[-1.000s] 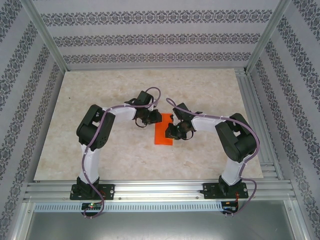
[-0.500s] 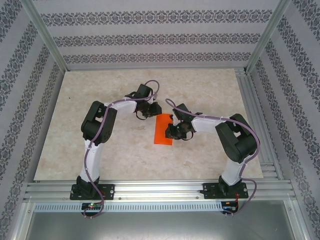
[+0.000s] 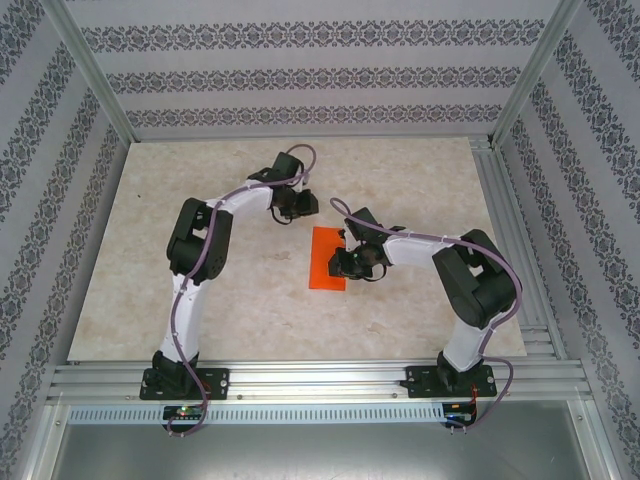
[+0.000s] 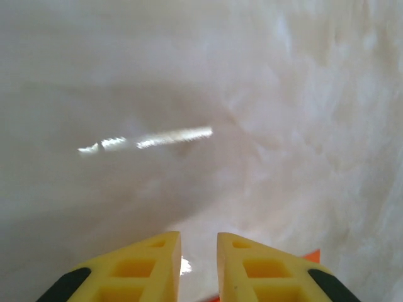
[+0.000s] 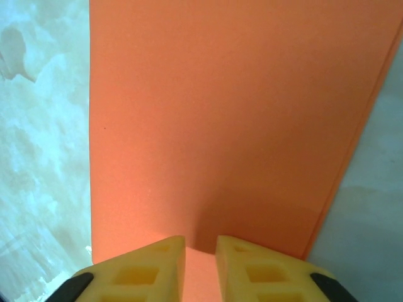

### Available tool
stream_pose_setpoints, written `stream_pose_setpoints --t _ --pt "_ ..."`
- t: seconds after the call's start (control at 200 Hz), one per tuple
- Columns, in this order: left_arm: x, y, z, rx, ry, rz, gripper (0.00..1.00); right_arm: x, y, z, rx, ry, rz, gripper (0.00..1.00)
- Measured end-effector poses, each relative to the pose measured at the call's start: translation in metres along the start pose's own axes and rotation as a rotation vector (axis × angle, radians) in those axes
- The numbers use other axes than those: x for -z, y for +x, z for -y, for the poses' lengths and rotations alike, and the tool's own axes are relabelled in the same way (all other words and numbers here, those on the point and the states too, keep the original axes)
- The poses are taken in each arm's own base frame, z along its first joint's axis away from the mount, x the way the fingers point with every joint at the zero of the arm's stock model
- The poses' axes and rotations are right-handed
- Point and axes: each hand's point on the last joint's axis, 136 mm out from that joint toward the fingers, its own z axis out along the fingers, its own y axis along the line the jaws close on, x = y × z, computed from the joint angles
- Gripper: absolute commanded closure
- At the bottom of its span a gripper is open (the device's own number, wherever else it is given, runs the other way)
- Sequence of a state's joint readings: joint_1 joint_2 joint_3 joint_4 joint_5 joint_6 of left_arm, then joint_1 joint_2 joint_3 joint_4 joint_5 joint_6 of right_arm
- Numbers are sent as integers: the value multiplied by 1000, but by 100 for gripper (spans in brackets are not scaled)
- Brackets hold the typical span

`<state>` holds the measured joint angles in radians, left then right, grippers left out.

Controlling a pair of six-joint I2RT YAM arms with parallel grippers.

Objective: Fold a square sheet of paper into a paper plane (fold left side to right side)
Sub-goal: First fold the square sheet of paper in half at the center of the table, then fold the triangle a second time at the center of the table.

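My right fingers, barely parted and empty, sit over the orange paper, its length running near-to-far; my left fingers, likewise, hang just beyond its far corner.

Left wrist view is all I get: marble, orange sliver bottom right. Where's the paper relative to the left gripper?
Observer: The orange paper lies flat, just toward the arm bases from the left gripper, apart from it.
Operator: Shape?
Observer: A narrow folded rectangle, not yet a dart.
Operator: Right arm?
Observer: The right gripper sits over the paper's right edge, fingers slightly parted, nothing between them.
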<state>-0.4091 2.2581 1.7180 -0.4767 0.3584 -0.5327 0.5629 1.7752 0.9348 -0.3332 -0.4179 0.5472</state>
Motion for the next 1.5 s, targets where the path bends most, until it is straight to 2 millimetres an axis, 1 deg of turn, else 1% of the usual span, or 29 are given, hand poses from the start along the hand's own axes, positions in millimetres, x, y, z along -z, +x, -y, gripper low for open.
stream_pose_setpoints --t 0.045,0.09,0.12,0.13,0.135,0.195,0.22,0.275,0.34,0.37,0.375,0.41,0.44,0.445,0.515,0.54,0.595,0.639,0.694,0.769,0.849,0.944,1.169,1.329,1.504 --pt "11 -7 -4 -1 -11 23 73 3 0 -1 -1 7 -1 68" --pt "28 -13 -6 -4 -21 53 72 8 -1 -1 -1 14 2 65" --pt "41 -13 -5 -8 -20 70 71 12 -2 -2 0 16 7 63" --pt "42 -12 -6 -8 -22 71 71 15 -4 -3 2 16 13 62" --pt "47 -13 -5 -10 -20 77 71 16 -4 -3 3 15 16 62" --pt "75 -7 2 -20 -6 109 70 29 -12 -8 10 7 50 58" --pt "89 -2 7 -28 7 124 70 35 -15 -9 12 2 67 58" --pt "113 12 16 -44 33 156 69 51 -24 -13 17 -14 114 55" --pt "132 33 22 -51 62 178 69 67 -34 -13 10 -28 163 54" --pt "137 48 24 -52 77 178 69 72 -37 -12 5 -33 178 54" --pt "137 48 24 -52 77 178 69 73 -38 -12 5 -34 181 54" --pt "138 64 26 -51 90 170 69 76 -40 -10 -2 -41 193 54" --pt "135 79 26 -48 95 153 69 77 -42 -7 -10 -53 198 54" --pt "135 79 26 -48 95 153 68 77 -42 -7 -10 -53 198 54" --pt "121 112 27 -45 98 99 68 73 -39 1 -43 -69 188 54" --pt "114 126 27 -43 96 73 68 71 -36 4 -58 -75 179 54" --pt "105 150 25 -42 84 28 68 64 -30 7 -81 -88 153 54" --pt "100 165 25 -46 74 5 68 58 -26 8 -99 -100 134 54" --pt "100 176 28 -53 69 -4 68 51 -24 10 -124 -112 113 55" --pt "104 179 34 -68 75 15 68 43 -23 11 -152 -126 93 57" --pt "110 174 44 -86 89 56 68 36 -23 13 -179 -135 79 57" --pt "115 171 47 -94 88 86 67 30 -23 16 -205 -136 67 57" --pt "115 168 47 -98 72 107 67 22 -21 21 -234 -130 48 58" --pt "116 166 45 -98 62 117 67 21 -24 19 -233 -141 49 62" --pt "115 166 45 -98 61 117 66 20 -28 16 -227 -154 52 62"
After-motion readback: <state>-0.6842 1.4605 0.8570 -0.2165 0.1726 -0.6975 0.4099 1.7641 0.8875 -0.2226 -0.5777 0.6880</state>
